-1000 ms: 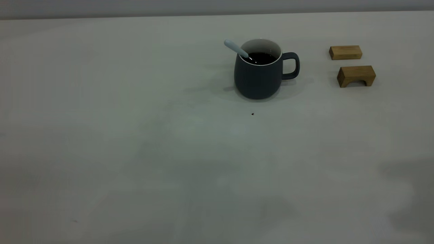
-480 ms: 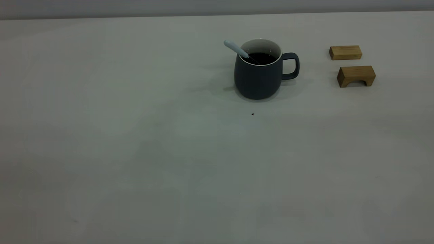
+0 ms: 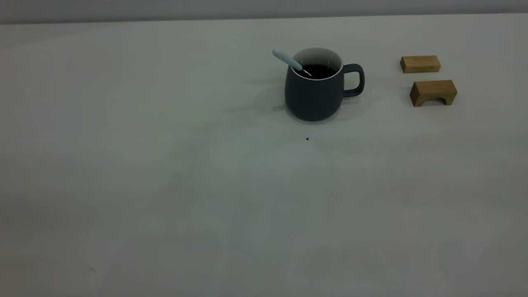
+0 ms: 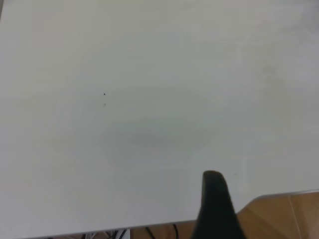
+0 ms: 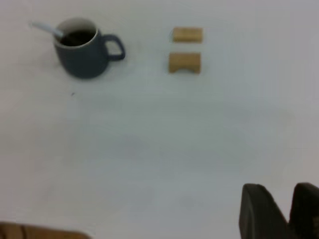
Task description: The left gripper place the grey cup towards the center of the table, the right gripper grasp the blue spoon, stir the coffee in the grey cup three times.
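grey cup (image 3: 314, 93) | blue spoon (image 3: 287, 60) resting in coffee (image 3: 317, 70), unmoved | shadows gone from worktop (image 3: 165, 185) | right claw (image 5: 281, 211) slightly spread, far off | left claw state: cannot tell | stirring apparently done

Coffee (image 3: 317, 70) hides the blue spoon (image 3: 287, 60) bowl.

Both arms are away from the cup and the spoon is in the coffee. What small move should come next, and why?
Probably none. The blue spoon leans in the grey cup with its bowl in the coffee, towards the table's back. The right gripper is far back, the left gripper over bare table: keep them parked.
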Robot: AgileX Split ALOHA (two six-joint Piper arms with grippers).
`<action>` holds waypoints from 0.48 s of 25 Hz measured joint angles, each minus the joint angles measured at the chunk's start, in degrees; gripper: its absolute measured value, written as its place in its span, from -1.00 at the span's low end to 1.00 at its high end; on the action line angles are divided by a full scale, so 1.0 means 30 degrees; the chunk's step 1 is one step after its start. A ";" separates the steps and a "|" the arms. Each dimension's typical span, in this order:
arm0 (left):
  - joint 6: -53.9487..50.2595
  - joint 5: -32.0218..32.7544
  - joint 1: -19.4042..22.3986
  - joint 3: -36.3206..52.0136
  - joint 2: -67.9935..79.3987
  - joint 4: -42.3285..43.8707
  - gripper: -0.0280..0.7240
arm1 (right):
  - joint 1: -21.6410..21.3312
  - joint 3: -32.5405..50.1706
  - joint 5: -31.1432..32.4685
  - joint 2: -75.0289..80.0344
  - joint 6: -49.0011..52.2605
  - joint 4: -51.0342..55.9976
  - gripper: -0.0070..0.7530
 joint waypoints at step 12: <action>0.0000 0.0000 0.0000 0.0000 0.0000 0.0000 0.63 | 0.0000 0.0000 0.0001 -0.0021 0.0005 0.0158 -0.43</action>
